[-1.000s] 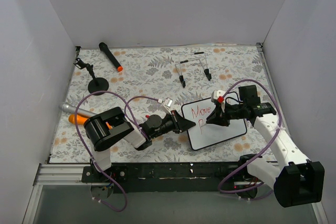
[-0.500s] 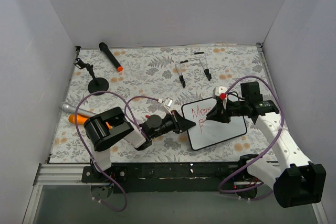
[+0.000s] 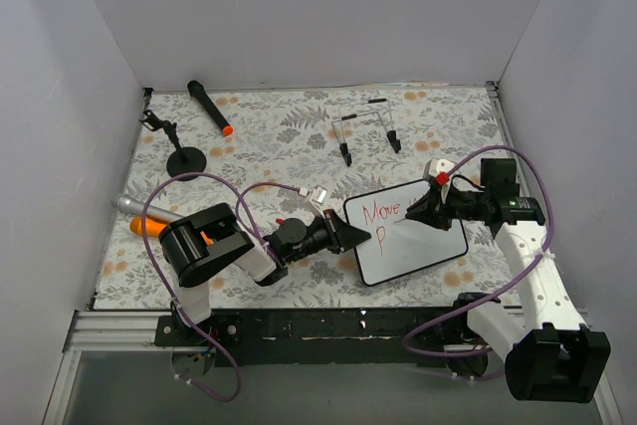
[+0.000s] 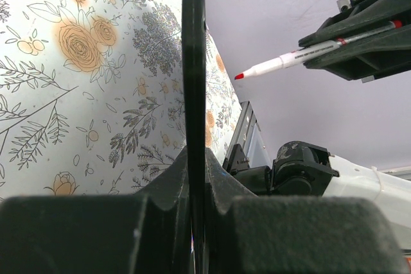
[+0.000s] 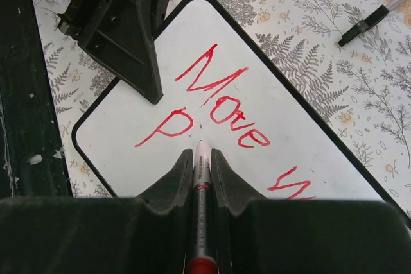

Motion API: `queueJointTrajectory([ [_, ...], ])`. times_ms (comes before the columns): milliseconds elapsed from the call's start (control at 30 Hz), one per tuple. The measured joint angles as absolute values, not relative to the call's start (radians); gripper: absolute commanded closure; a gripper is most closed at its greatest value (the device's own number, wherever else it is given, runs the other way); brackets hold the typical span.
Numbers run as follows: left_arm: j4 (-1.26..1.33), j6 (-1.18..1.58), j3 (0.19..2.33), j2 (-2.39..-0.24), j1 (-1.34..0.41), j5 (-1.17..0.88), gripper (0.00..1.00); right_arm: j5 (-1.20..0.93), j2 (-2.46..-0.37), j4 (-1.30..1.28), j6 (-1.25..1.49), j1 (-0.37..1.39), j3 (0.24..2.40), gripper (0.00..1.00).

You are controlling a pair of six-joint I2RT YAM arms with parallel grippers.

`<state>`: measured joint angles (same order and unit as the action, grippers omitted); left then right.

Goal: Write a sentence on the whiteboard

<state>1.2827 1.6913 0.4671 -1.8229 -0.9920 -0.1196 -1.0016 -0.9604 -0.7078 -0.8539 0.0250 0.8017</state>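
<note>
In right gripper (image 5: 201, 153) marker (image 5: 201, 178) clamped, tip held off whiteboard (image 5: 122, 136), pointed just beside "P" of sentence (image 5: 218, 104); whiteboard edge pinched by left gripper (image 3: 355, 235).

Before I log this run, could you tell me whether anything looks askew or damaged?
The whiteboard lies skewed to the table edge, its left rim clamped by the left gripper; nothing looks spilled or broken.

The glossy white rectangular whiteboard (image 5: 112, 139), thinly black-framed, bears a red handwritten sentence (image 5: 218, 104). My black right gripper (image 5: 201, 158) grips a white plastic marker (image 4: 282, 63), red-tipped. The tablecloth (image 3: 279, 136) shows grey ferns and orange blossoms.
</note>
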Motion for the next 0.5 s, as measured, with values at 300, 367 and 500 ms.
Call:
queueJointTrajectory([
  [300,1.285,1.691,0.466,-1.823,-0.992,-0.120,1.00,-1.018,-0.976,-0.701,-0.867,0.013,0.736,0.99],
  [367,1.285,1.691,0.466,-1.823,-0.992,-0.120,1.00,-1.023,-0.984,-0.695,-0.867,0.014,0.736,0.99],
  [500,1.285,1.691,0.466,-1.823,-0.992,-0.120,1.00,-1.025,-0.998,-0.677,-0.863,0.021,0.736,0.99],
])
